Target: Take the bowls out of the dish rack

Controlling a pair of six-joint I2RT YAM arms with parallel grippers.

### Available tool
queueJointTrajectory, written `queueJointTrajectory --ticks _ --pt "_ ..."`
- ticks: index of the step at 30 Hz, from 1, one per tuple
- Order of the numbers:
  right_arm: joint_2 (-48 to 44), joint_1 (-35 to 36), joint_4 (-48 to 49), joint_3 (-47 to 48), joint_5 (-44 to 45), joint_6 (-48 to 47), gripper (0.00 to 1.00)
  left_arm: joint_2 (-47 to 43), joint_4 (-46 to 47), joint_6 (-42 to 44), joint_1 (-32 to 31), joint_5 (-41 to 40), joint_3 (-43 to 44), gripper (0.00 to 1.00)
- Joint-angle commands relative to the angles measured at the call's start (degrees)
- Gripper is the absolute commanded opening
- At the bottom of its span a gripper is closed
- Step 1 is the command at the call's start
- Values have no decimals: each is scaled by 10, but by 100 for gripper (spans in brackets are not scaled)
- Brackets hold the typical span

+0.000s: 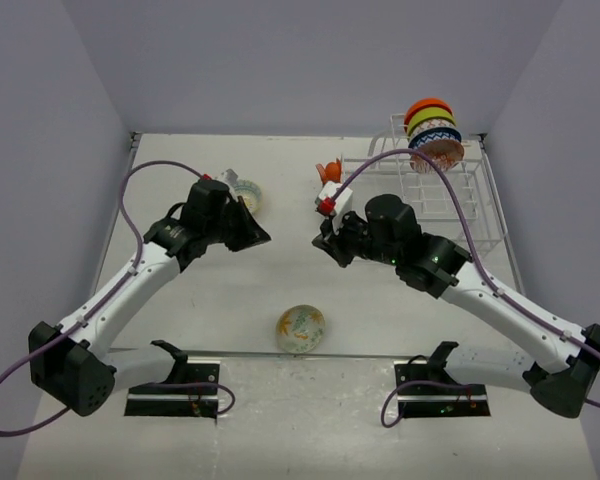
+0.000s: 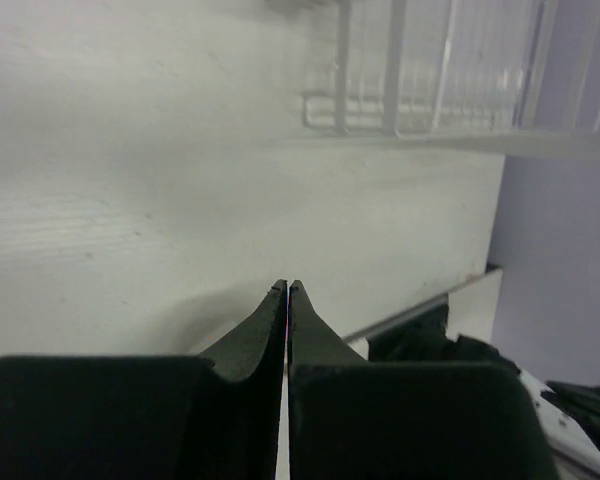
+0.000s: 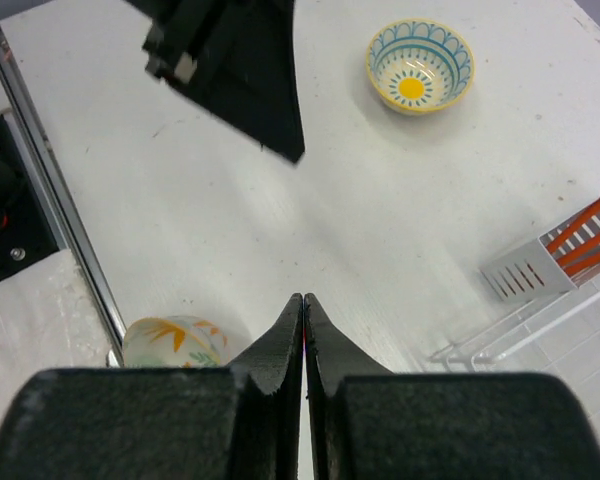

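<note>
The white wire dish rack (image 1: 450, 195) stands at the back right; its frame also shows in the left wrist view (image 2: 420, 100). A stack of bowls (image 1: 432, 130) sits on its far end: orange, yellow-green, blue mosaic and red-brown patterned. A yellow-rimmed bowl (image 1: 245, 190) stands upright on the table at the back left and shows in the right wrist view (image 3: 420, 65). A pale bowl with orange leaves (image 1: 300, 328) stands upright near the front edge (image 3: 175, 342). My left gripper (image 1: 260, 237) (image 2: 287, 287) is shut and empty, just in front of the yellow-rimmed bowl. My right gripper (image 1: 327, 240) (image 3: 303, 298) is shut and empty, left of the rack.
A white slotted utensil holder with orange utensils (image 3: 540, 270) hangs on the rack's left end (image 1: 330, 185). A metal strip (image 1: 230, 352) runs along the table's front edge. Grey walls close in the sides and back. The two grippers face each other mid-table.
</note>
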Motion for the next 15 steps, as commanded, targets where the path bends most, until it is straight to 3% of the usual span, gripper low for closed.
queueJointTrajectory --ticks 1,8,10,13,14,15 --pt "-51 1 50 -40 27 42 0 -53 11 83 42 -95 -12 0" --pt "-77 1 61 -124 57 165 2 -173 -14 149 42 -276 -18 0" --pt "-78 1 61 -142 59 182 19 -195 -23 163 42 -303 -15 0" --pt "-85 1 71 -162 45 218 28 -228 -41 195 42 -328 -10 0" --pt "-88 1 74 -168 37 225 49 -244 -44 214 42 -332 -10 0" --pt "-90 1 77 -177 35 233 60 -251 -47 223 42 -333 -10 0"
